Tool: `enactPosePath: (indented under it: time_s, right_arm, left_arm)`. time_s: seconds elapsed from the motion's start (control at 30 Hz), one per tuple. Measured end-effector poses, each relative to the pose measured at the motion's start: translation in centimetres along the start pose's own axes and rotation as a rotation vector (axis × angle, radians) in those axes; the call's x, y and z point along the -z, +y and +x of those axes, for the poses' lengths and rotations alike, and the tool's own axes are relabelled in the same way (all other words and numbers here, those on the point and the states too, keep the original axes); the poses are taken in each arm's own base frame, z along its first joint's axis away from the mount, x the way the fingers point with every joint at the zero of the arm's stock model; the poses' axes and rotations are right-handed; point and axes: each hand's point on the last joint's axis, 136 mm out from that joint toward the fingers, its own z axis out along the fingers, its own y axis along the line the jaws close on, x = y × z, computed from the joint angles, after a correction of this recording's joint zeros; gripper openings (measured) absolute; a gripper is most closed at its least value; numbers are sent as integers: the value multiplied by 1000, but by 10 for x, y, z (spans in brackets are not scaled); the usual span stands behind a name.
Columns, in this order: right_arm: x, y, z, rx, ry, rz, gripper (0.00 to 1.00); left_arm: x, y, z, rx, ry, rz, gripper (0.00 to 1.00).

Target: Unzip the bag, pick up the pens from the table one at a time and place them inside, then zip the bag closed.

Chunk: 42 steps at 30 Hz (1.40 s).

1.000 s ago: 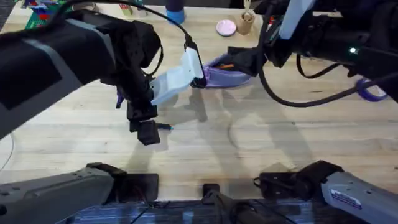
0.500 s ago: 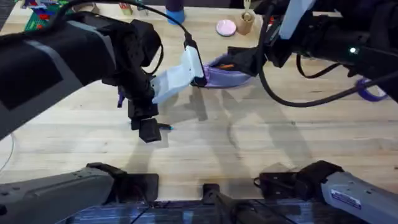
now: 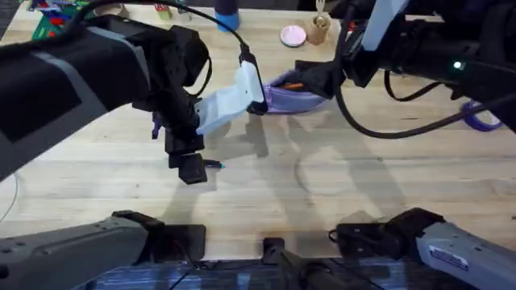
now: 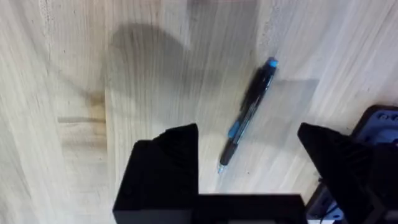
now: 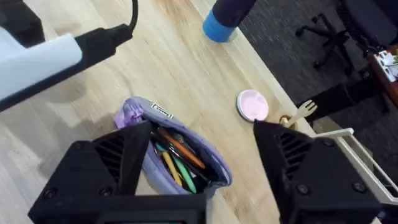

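A black pen with a blue end (image 4: 249, 115) lies flat on the table (image 4: 74, 74). My left gripper (image 4: 245, 134) hangs open just above it, one finger on each side. From overhead, that gripper (image 3: 192, 169) is at the table's left middle, and the pen's tip (image 3: 215, 165) pokes out beside it. The lavender bag (image 5: 134, 112) lies unzipped, and inside it are an orange pen (image 5: 180, 146) and other coloured pens. My right gripper (image 5: 202, 130) is open over the bag's mouth. Overhead, the bag (image 3: 294, 97) is at the centre back.
A pink disc (image 3: 293, 35), a small wooden piece (image 3: 319, 29) and a blue bottle (image 3: 227, 16) stand along the far edge. A purple ring lies at the right. The left arm's white wrist part (image 3: 230, 101) reaches close to the bag.
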Motion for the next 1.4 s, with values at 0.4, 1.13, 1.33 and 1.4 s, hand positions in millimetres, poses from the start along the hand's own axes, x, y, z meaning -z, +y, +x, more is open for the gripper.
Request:
enactPosePath:
  time_s: [0.4,1.13,1.33,1.4]
  right_arm:
    - [0,0,0,0,0,0,995]
    - [-3,1,2,-2,7,-5,995]
    - [-3,1,2,-2,7,-5,996]
    - [-3,1,2,-2,7,-5,996]
  left_arm:
    - [-34,-15,21,7,105,110,993]
    - [-51,-8,16,-36,183,-27,911]
    - [-51,-9,16,-37,196,-37,991]
    - [-51,-8,16,-37,196,-38,991]
